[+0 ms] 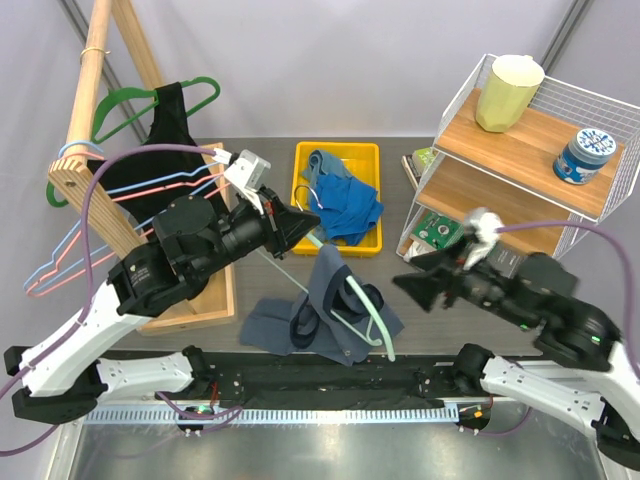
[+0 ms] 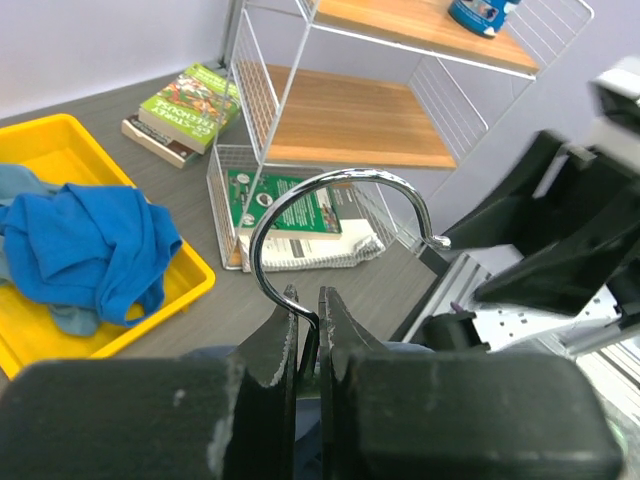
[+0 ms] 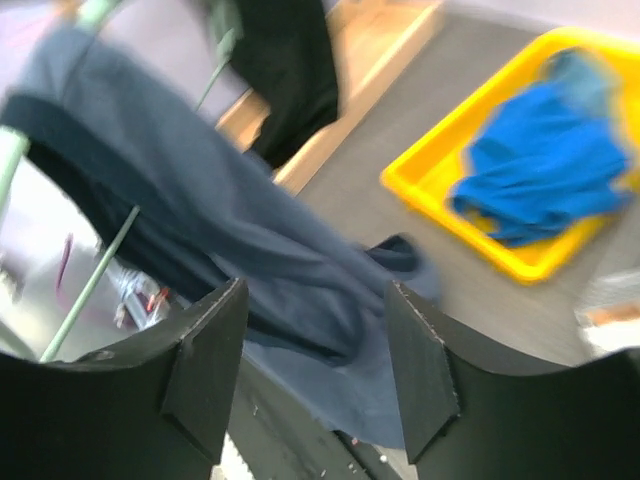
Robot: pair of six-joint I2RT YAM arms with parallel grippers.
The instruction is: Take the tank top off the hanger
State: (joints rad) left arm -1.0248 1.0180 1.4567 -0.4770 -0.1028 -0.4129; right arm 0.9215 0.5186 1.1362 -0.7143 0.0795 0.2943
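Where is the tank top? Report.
Top view: the tank top hangs mid-table on its pale green hanger, just nearer than the yellow bin, hook in the left gripper.

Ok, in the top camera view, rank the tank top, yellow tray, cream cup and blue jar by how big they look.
Largest to smallest:
1. tank top, though it is partly lifted toward the camera, so its lead over the tray is unsure
2. yellow tray
3. cream cup
4. blue jar

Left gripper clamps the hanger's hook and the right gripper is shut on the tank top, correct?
No. The right gripper is open, not shut on the tank top, as the right wrist view shows. The left gripper does clamp the hanger's hook.
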